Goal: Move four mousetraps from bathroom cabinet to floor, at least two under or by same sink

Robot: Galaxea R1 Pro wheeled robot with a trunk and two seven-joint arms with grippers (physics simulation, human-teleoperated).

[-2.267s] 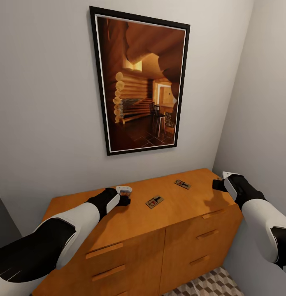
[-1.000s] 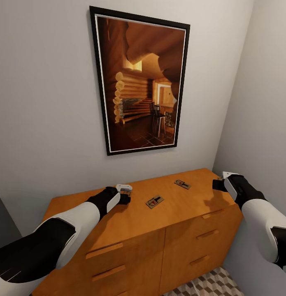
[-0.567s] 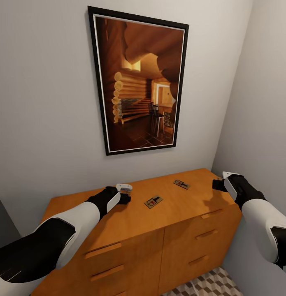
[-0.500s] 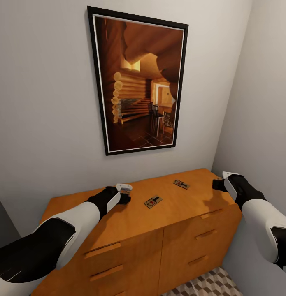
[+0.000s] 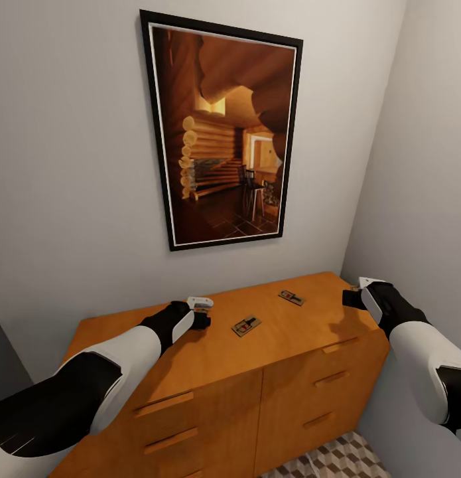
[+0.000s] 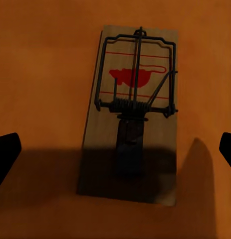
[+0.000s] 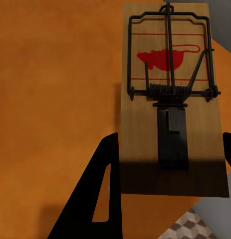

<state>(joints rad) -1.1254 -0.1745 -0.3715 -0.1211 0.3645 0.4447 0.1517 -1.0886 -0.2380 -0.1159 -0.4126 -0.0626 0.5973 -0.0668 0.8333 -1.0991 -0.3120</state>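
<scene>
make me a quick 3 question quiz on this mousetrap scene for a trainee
1. True or false: two mousetraps lie in plain sight between the two arms on the cabinet top.
2. What hangs on the wall above the cabinet? A) mirror B) framed picture C) shelf
3. Fill in: in the left wrist view, the mousetrap lies between the open fingers of the ____ gripper.

Key:
1. True: middle mousetrap, far mousetrap.
2. B, the framed picture.
3. Left, the left gripper.

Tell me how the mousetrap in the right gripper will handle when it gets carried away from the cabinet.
The mousetrap looks like a flat wooden board, so probably stiff and light. Held above the cabinet, it offers little edge, so the right gripper may slip. Its wire parts could snag.
</scene>
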